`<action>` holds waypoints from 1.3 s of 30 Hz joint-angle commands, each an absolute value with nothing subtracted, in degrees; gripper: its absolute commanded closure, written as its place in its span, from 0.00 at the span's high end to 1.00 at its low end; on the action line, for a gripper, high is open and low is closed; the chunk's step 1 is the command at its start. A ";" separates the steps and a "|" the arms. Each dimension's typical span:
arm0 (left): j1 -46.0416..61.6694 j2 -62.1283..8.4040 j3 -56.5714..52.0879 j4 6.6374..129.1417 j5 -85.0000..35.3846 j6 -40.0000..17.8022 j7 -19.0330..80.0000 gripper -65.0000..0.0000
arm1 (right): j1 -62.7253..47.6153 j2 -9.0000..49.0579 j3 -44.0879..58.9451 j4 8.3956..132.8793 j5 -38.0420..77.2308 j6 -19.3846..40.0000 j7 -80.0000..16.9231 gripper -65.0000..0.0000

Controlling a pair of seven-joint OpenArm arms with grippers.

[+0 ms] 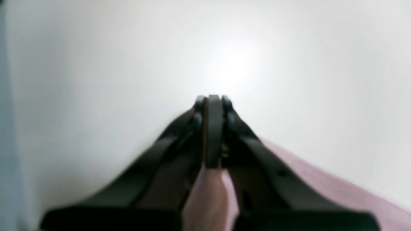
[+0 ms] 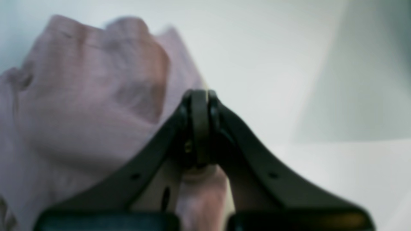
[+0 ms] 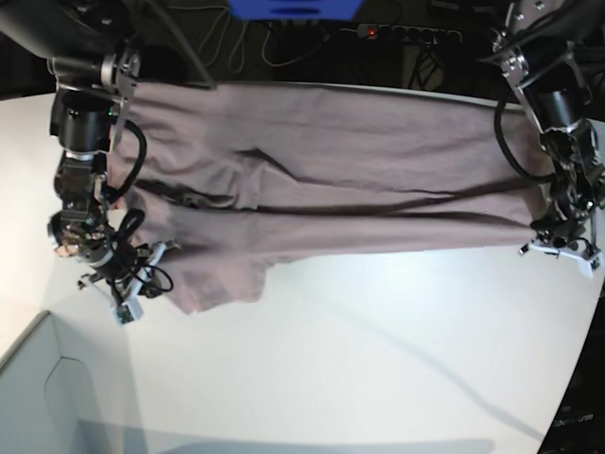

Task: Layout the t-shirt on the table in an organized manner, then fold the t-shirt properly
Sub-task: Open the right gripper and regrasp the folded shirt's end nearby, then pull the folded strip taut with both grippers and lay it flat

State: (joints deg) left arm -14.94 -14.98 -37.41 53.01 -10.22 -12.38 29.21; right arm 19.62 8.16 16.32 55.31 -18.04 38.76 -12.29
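Across the far half of the white counter (image 3: 378, 350) the t-shirt (image 3: 340, 170) is stretching as a long mauve band between the two arms, sagging in soft horizontal folds, with its lower edge hanging just above or brushing the surface; which of the two I cannot tell. One loose flap is drooping near the base view's left side, beside the right arm.

The left end effector (image 1: 213, 99) is clenching a bunched piece of the t-shirt (image 1: 208, 199): in its wrist view the dark fingers (image 1: 199, 104) are pressing together at the tips, and pink cloth is emerging from between them toward the camera. More of the fabric is trailing along the lower right of that view over the bright counter (image 1: 96, 80). In the base view this end effector (image 3: 565, 241) is sitting at the band's right end.

The right end effector (image 2: 199, 96) is likewise pinching the t-shirt (image 2: 83, 96), its fingers (image 2: 186, 99) closing on a fold, while a rumpled mound of cloth is rising to its left over the counter (image 2: 257, 64). In the base view it (image 3: 118, 270) is hanging at the band's left end. A pale grey box corner (image 3: 57, 397) is showing at the lower left.
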 commanded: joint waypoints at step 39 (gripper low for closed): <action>-20.97 -15.16 -37.67 57.54 -10.77 -12.70 27.03 0.00 | 0.48 2.15 16.84 89.36 -17.10 40.00 -13.76 0.00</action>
